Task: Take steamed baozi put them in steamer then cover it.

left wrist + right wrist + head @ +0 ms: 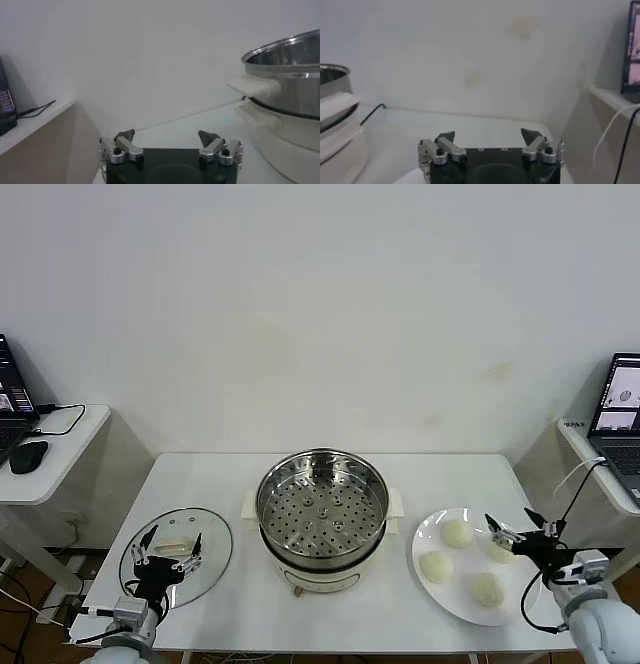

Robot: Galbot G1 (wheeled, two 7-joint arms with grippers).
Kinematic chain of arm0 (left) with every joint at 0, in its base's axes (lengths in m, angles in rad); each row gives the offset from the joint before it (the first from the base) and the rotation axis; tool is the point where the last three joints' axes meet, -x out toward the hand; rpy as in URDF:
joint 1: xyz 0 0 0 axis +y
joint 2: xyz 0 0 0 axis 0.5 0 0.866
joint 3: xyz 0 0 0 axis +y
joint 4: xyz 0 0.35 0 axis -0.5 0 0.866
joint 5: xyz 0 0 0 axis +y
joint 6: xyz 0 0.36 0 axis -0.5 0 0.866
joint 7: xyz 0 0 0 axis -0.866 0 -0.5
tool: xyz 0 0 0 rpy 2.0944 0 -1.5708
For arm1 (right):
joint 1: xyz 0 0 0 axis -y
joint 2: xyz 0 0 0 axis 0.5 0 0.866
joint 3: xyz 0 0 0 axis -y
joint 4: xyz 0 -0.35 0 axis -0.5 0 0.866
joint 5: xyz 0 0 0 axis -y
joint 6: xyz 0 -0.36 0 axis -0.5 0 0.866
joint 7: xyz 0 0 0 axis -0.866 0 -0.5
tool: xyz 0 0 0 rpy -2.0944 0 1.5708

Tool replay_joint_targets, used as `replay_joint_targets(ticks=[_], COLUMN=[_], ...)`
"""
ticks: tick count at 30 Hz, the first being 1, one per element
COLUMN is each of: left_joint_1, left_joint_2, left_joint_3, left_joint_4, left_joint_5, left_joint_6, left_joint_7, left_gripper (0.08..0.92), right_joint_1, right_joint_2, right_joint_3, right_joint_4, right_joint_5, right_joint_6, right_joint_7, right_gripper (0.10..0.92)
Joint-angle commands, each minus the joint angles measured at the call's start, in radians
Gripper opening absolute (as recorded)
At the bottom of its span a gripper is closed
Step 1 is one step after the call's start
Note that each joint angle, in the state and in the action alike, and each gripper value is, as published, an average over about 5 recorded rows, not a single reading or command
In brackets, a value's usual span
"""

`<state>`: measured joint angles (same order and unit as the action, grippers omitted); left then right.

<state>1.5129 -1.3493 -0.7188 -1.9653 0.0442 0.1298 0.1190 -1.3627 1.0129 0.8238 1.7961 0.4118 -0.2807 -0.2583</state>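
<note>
Four steamed baozi (467, 562) sit on the plate (428, 536) at lower right, steamer (322, 514) centre empty, cover (176, 551) lower left; left gripper (169, 555) and right gripper (522, 533) gape, holding nothing.

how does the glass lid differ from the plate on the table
The lid is clear glass with a cream handle on top; the plate is opaque white. The lid lies to the steamer's left under the open left gripper; the plate lies to its right by the open right gripper. The lid carries nothing; the plate holds four baozi. Both are round and flat on the table.
</note>
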Motion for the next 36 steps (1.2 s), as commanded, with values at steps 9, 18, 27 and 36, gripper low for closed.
replay_joint_targets(ticks=[9, 18, 27, 36], left_joint_1=[0.044, 0.076, 0.107, 0.127], left_joint_2=[-0.027, -0.058, -0.077, -0.097], left_joint_3=[-0.004, -0.006, -0.012, -0.024], left_joint_4=[-0.055, -0.107, -0.158, -0.186], left_joint_5=[0.044, 0.062, 0.072, 0.076], left_joint_6=[-0.002, -0.002, -0.002, 0.003], left_joint_7=[-0.003, -0.001, 0.000, 0.003], left_gripper=[0.823, 0.823, 0.823, 0.823], right_joint_1=[0.345, 0.757, 1.169, 1.191], right_joint_2=[-0.363, -0.508, -0.465, -0.325], right_joint_3=[-0.098, -0.480, -1.044, -1.170], right_joint_4=[-0.184, -0.324, -0.416, -0.510], right_joint_5=[-0.552, -0.736, -0.765, -0.826], right_joint_6=[0.080, 0.217, 0.225, 0.225], right_joint_7=[-0.616, -1.030, -1.077, -1.078], right_gripper=[0.823, 0.823, 0.823, 0.823])
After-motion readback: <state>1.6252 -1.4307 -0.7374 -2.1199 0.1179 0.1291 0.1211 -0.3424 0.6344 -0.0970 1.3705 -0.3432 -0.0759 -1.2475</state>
